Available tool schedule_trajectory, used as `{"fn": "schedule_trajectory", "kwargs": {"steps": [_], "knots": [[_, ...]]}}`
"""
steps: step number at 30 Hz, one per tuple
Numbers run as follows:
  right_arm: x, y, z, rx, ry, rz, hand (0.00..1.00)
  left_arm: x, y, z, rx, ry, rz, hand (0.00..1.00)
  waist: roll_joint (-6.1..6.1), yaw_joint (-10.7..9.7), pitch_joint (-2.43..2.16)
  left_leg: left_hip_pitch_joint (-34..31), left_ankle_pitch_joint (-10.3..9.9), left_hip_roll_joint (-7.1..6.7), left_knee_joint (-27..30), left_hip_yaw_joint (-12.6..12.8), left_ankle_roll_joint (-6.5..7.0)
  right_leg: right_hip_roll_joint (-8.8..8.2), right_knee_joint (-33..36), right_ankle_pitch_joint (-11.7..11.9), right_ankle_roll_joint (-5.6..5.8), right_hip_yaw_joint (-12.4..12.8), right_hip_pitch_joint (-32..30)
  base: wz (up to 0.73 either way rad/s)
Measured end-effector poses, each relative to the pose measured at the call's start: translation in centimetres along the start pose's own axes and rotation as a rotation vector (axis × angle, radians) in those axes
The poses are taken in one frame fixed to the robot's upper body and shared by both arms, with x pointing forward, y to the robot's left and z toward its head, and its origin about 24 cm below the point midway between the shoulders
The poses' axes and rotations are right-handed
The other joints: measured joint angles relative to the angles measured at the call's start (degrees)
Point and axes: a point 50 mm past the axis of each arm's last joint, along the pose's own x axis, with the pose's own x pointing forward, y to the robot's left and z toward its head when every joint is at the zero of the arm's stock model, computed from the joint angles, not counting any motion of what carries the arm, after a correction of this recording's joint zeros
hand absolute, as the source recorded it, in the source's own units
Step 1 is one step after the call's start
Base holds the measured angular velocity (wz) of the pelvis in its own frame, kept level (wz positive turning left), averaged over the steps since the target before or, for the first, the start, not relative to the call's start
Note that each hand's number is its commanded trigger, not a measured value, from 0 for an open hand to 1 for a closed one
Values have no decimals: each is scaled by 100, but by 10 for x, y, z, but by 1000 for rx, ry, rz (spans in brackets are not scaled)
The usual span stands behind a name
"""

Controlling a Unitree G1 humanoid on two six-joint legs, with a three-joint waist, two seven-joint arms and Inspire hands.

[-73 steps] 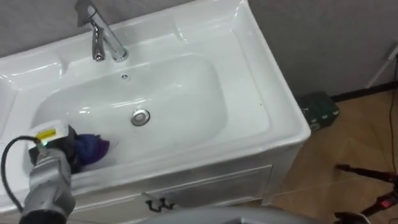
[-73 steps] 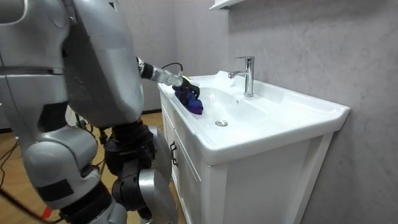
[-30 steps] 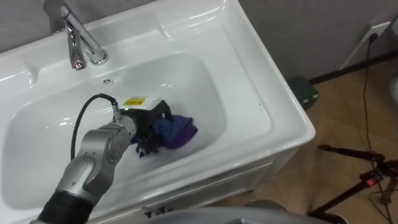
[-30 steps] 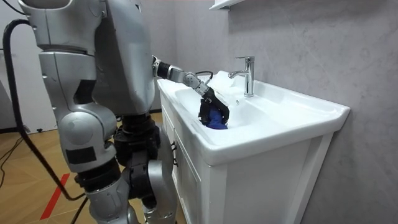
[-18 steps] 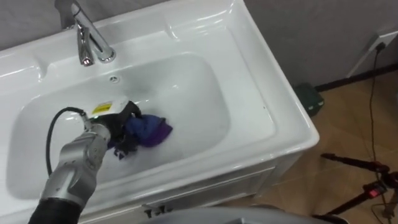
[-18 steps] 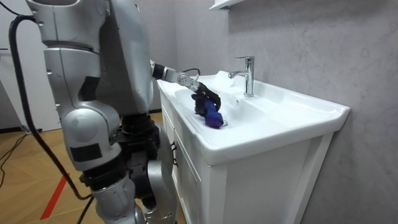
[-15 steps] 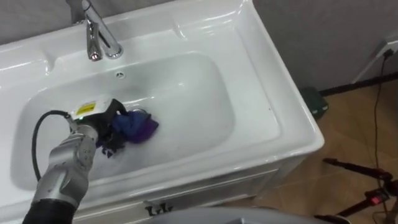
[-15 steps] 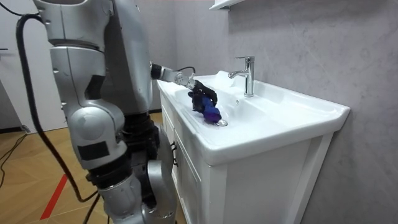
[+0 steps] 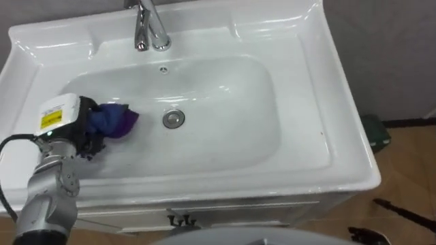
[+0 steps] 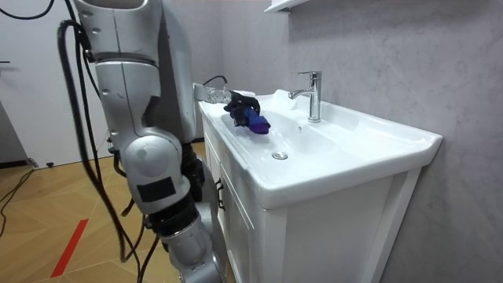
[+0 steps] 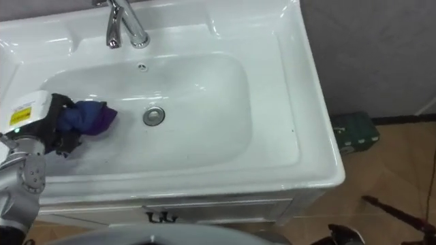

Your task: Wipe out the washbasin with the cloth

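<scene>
A white basin (image 9: 320,102) is set in a vanity top, with its bowl right below me. My left hand (image 9: 87,135) reaches in from the lower left and is shut on a bunched blue-purple cloth (image 9: 114,120). The cloth is held just above the bowl's left side, just left of the drain (image 9: 174,118). From the room view, the cloth (image 10: 254,119) and hand (image 10: 236,102) sit at the end of the basin (image 10: 369,137) nearest the robot, which stands close beside the cabinet. In the right eye view the cloth (image 11: 86,117) pokes out past the hand (image 11: 63,140).
A chrome faucet (image 9: 150,27) stands at the bowl's back edge, with an overflow hole under it. A cabinet front with a dark handle (image 9: 178,220) lies below the rim. A green box (image 11: 354,134) and dark tripod legs (image 9: 402,214) are on the wooden floor at the right.
My left hand swept the cloth from the bowl's middle-right, over the drain, to its left side. The camera shifted as the robot turned.
</scene>
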Motion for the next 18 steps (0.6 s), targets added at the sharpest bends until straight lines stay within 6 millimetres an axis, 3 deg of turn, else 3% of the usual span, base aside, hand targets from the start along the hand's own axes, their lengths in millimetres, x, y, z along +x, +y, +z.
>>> {"fn": "schedule_trajectory", "kwargs": {"steps": [6,9,13,18], "knots": [[-1,1,-11,6,29,2,0,-5,19,2,-20,-12,165,100,-21,61,1,26,2,-83,2,-312,-4,-10,-110,-48,40,-202,164,22],[-1,3,-15,9,44,6,0,-6,39,11,-37,-53,271,100,-56,253,9,-49,2,-93,59,-371,-4,-17,-111,-55,38,-240,137,9],[-1,3,-12,8,34,6,0,-8,65,13,-54,-71,435,100,-105,280,17,-123,2,-145,96,-609,-4,-47,-143,-66,41,-494,172,22],[-1,5,-12,15,36,13,0,-10,71,13,-61,-75,489,100,-113,355,1,-124,2,-176,104,-641,-4,-57,-193,-70,62,-569,230,12]]}}
